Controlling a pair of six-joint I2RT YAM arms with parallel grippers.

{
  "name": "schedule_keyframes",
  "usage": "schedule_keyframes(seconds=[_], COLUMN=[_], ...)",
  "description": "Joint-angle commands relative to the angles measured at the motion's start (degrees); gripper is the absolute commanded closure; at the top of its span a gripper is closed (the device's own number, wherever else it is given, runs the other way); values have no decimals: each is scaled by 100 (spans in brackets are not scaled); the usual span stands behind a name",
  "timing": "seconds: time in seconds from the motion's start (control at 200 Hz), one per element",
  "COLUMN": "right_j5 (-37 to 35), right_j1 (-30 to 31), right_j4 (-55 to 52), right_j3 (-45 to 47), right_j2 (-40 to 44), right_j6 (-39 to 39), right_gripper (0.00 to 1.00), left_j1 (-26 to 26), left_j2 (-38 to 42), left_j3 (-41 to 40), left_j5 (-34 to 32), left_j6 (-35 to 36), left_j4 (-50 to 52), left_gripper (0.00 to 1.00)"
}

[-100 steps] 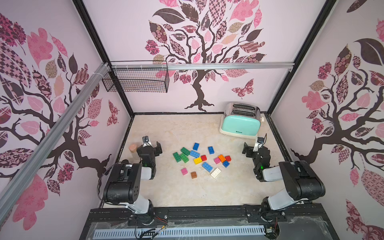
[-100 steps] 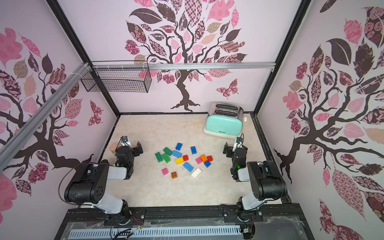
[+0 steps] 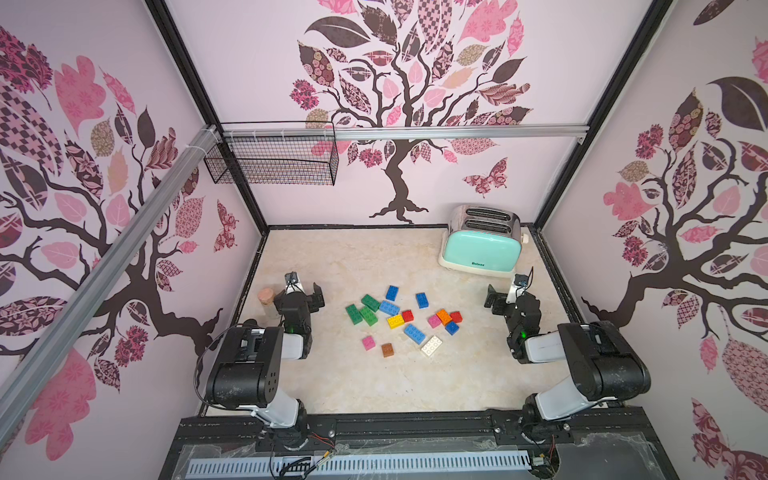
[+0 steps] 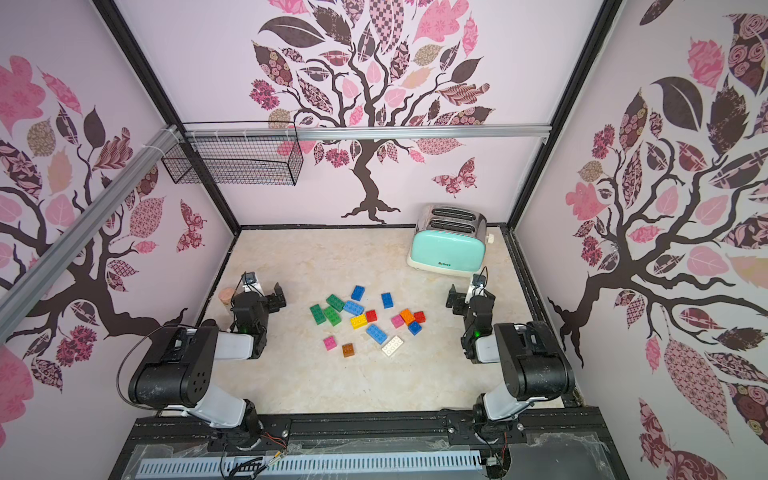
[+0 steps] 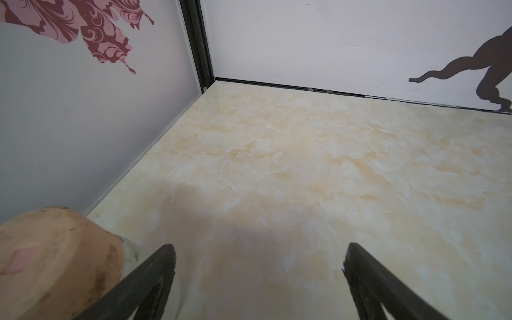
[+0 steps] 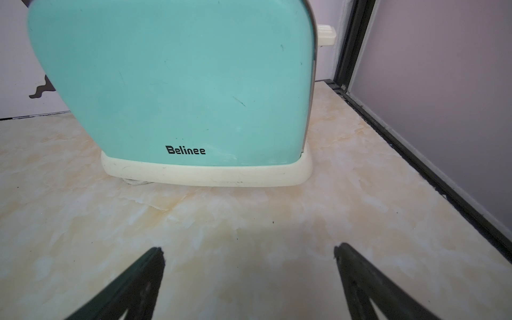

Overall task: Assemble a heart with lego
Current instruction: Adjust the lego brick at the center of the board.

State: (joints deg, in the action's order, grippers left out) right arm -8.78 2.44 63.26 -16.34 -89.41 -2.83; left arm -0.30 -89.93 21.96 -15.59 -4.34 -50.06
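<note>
flanking the loose lego (image 3: 395, 321), which lies scattered mid-worktop, the left tool (image 5: 259, 246) and right tool (image 6: 247, 247) both stand with jaws spread wide and empty, probably parked at the sides to leave the bricks clear. no heart shape shows yet, so assembly looks unstarted. a cork-topped jar (image 3: 266, 296) sits just beside the left tool, by the left wall. the mint toaster (image 3: 480, 249) stands at the far right, ahead of the right tool. neither should block a reach inward across the worktop (image 3: 415, 386).
</note>
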Motion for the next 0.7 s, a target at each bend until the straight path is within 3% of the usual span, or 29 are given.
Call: schedule_keyframes(seconds=[0.0, 0.695], right_j5=[-35, -42], right_j1=[20, 20], right_j4=[81, 96], right_j3=[-51, -35], right_j2=[81, 99], right_j6=[-51, -52], right_gripper=[0, 0], left_j1=[-14, 79], left_j2=[63, 158], left_j3=[-42, 11], left_j5=[-5, 21], left_j6=[29, -67], left_j4=[-83, -93], left_gripper=[2, 3])
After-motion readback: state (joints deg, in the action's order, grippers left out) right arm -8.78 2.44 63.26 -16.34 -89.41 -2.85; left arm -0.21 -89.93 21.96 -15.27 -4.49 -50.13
